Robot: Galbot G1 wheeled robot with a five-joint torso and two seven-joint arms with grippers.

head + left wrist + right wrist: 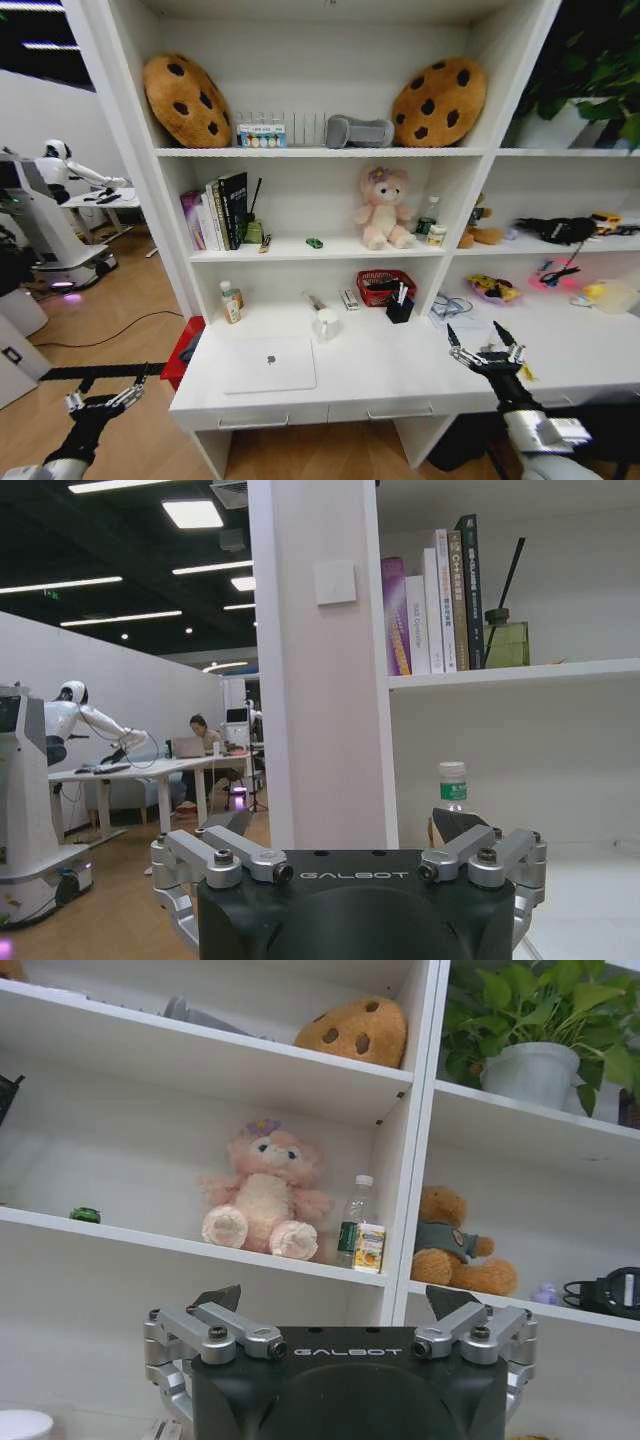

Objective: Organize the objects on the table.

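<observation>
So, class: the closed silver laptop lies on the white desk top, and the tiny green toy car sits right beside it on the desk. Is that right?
Not quite. The laptop does lie closed on the white desk top, but the green toy car sits up on the shelf above, left of the pink plush toy. The head view shows this.

Left pincer (pixel 103 402) low, spread; right pincer (pixel 485 347) raised, spread.

The black holder (pixel 400 310) near the table's (pixel 400 375) back edge holds thin items — too small to tell pens from markers. The red basket's (pixel 384 288) contents are unreadable. The right arm's (pixel 545 435) lower end is cut off by the picture's bottom edge — so is the left arm (pixel 60 455), at its corner.
</observation>
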